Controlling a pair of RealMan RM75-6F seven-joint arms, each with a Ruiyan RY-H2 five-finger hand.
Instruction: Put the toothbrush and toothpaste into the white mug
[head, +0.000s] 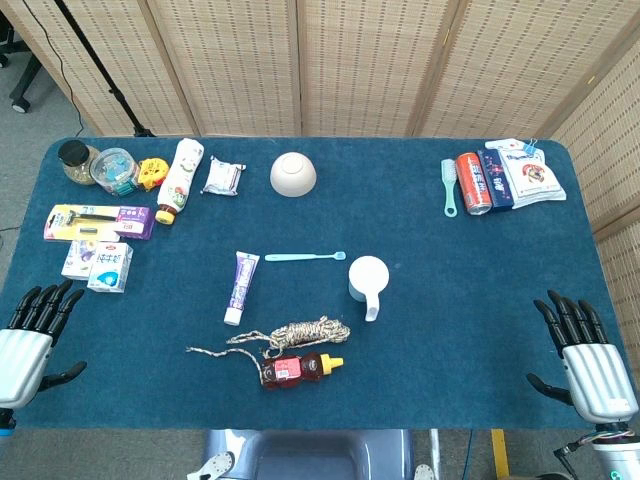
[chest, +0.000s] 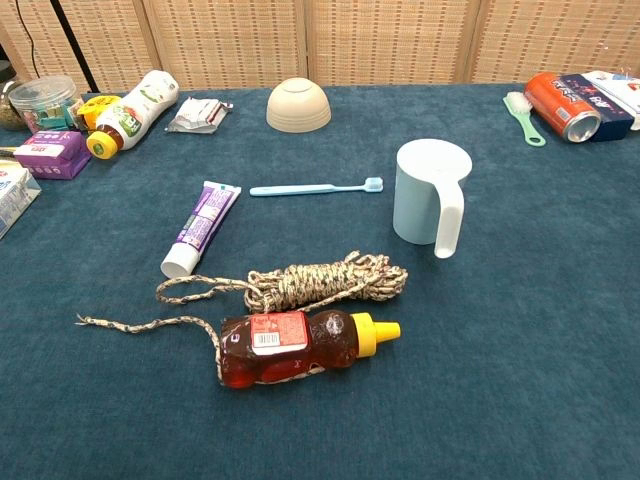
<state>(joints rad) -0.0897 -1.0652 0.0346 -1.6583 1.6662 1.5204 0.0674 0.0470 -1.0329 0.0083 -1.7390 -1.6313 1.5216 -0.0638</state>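
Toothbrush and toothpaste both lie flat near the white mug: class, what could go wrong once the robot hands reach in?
1. The toothbrush is thin and flat on the cloth, so fingers may slip off it.
2. The mug stands close by; a reach could knock it over.
3. The rope lies just beside the toothpaste and might snag.

At the middle of the table (head: 450, 330) we find the mug (head: 366, 279) upright, its handle turned toward the near edge. The toothbrush (head: 304, 257) lies crosswise just left of it and slightly farther back, with the toothpaste (head: 241, 286) left again, cap nearest us. Nearer still lies a coil of rope (head: 300, 332), a squeeze bottle (head: 300, 368) on its side just before it. An upturned bowl (head: 294, 174) sits farther back. Boxes and jars (head: 100, 165) crowd the far left; a can (head: 472, 182) and packets the far right.
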